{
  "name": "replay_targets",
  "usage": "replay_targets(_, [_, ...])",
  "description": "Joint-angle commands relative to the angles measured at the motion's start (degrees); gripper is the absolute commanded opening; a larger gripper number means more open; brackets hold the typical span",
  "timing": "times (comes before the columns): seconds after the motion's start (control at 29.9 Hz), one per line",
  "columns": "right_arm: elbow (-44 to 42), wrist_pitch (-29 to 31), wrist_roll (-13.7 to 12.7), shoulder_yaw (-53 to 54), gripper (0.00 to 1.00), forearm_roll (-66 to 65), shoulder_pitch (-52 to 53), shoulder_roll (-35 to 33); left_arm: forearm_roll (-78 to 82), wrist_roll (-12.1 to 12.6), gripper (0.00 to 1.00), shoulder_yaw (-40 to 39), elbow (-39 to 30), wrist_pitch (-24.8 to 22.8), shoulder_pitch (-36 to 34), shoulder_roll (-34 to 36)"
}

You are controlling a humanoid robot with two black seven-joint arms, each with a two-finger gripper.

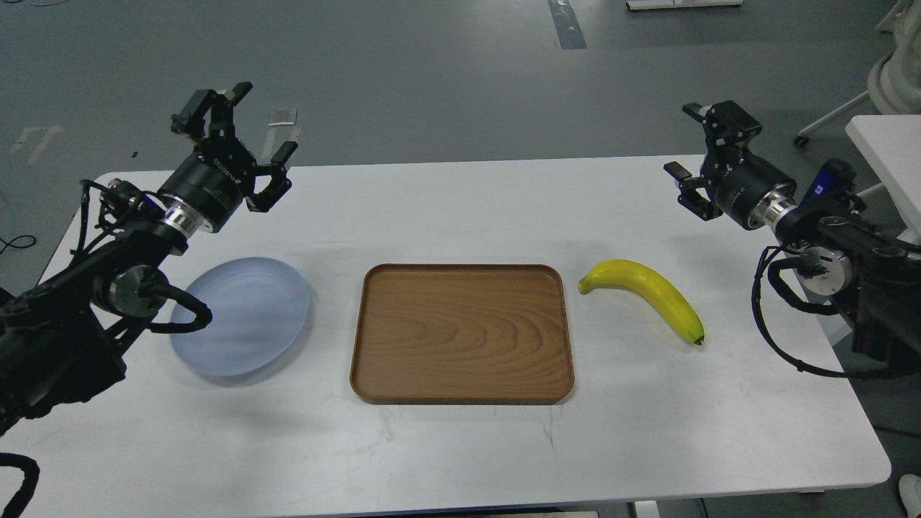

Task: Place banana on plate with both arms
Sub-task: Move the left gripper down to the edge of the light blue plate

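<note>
The yellow banana [644, 293] lies on the white table right of centre, its greenish stem towards the tray and its dark end towards me. The pale blue plate [245, 316] sits empty at the left. My left gripper [248, 137] is open and empty, raised above the table's far left, behind the plate. My right gripper [691, 147] is open and empty, raised above the far right, behind the banana. Neither gripper touches anything.
A rectangular brown wooden tray [462, 332] lies empty at the table's centre, between plate and banana. The table's [460, 446] edges run close to both arms. A white table or cabinet [888, 144] stands at the far right.
</note>
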Motion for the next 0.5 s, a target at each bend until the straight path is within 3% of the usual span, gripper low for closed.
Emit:
replay_targets(0.0, [0.08, 0.0, -0.01, -0.19, 1.0, -0.1, -0.02, -0.01, 16.59, 0.0, 1.0, 0.1, -3.39, 0.0, -0.55, 5.37])
replay_targets(0.1, [0.17, 0.0, -0.01, -0.19, 1.0, -0.1, -0.02, -0.01, 39.57, 0.0, 1.0, 0.1, -11.28, 0.0, -1.61, 13.0])
replay_targets(0.23, [0.17, 0.0, -0.01, -0.19, 1.0, -0.1, -0.02, 0.07, 63.14, 0.0, 1.0, 0.18, -17.19, 0.0, -1.52, 17.76])
replay_targets(0.47, [0.26, 0.0, -0.01, -0.19, 1.0, -0.27, -0.02, 0.69, 87.73, 0.0, 1.0, 4.13, -17.11, 0.0, 0.06, 21.46])
